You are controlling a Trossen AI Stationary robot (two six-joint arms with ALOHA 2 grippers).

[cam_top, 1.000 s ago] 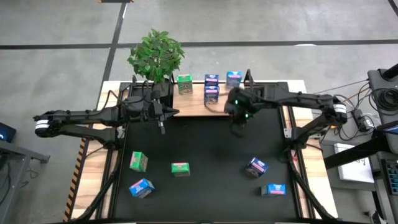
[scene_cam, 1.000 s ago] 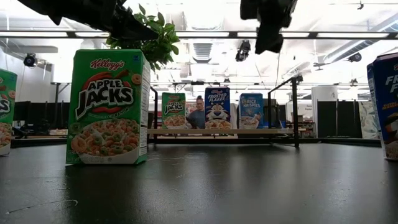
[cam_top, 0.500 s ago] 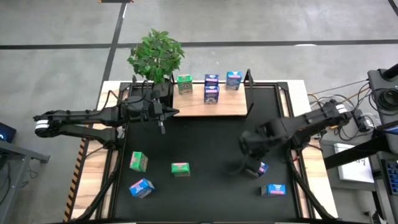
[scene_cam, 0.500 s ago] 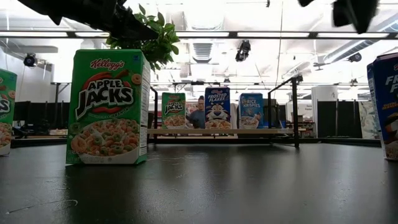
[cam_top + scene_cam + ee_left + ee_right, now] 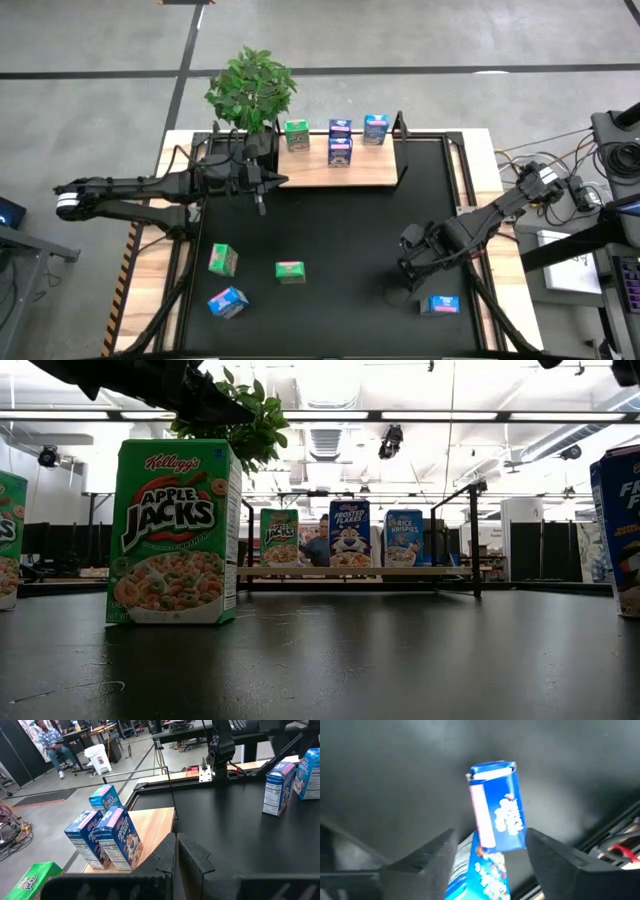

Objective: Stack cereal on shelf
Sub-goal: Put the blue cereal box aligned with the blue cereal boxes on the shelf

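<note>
While hovering over the large black mat [image 5: 330, 240] near its right front corner, right gripper [image 5: 490, 852] spread wide, empty, straddling the nearer small blue cereal carton [image 5: 480, 870]. Lower squarely, centre, pinch gently, then carry to pale wooden shelf board [image 5: 310, 172]. Left gripper [image 5: 176, 851] pinched shut, idle beside shelf.

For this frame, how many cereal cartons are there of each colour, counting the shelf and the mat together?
Blue cartons: 6 (three on the shelf, three on the black mat, one of them beneath the open right gripper)
Green cartons: 3 (one on the shelf, two on the mat)
Total: 9
</note>
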